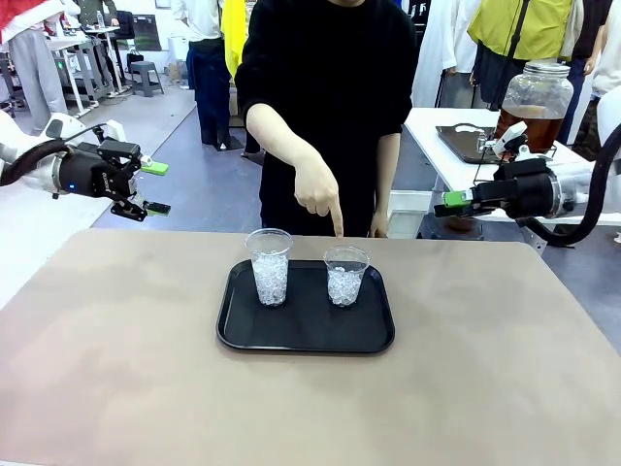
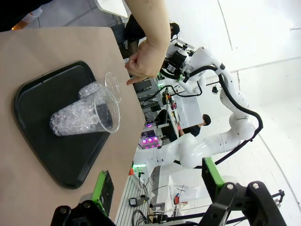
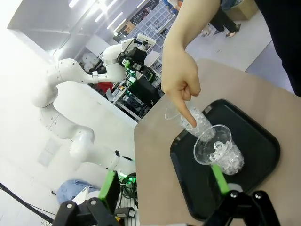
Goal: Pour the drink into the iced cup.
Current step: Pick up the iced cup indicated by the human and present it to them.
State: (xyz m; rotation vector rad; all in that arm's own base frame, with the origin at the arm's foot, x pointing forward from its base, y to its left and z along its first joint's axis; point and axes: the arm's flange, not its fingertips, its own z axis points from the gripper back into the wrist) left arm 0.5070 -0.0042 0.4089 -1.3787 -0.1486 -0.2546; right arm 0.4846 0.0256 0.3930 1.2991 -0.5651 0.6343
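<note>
Tray: black rectangular plastic tray (image 1: 238,325), two clear iced cups (image 1: 270,272).
Above tray: person's pointing hand (image 1: 315,189).
Flanking tray: left gripper (image 1: 157,187), right gripper (image 1: 444,204), agape, empty.

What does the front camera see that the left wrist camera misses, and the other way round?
Front camera's extras: the big glass jar of brown drink, standing farther off than the right gripper.

Left wrist camera's extras: the long, bendy stretch of the right arm, and the open left gripper seen from behind its own fingers.

Shared: the black tray, the taller cup and the shorter cup, both holding ice, and the person's hand pointing down at the shorter cup.
</note>
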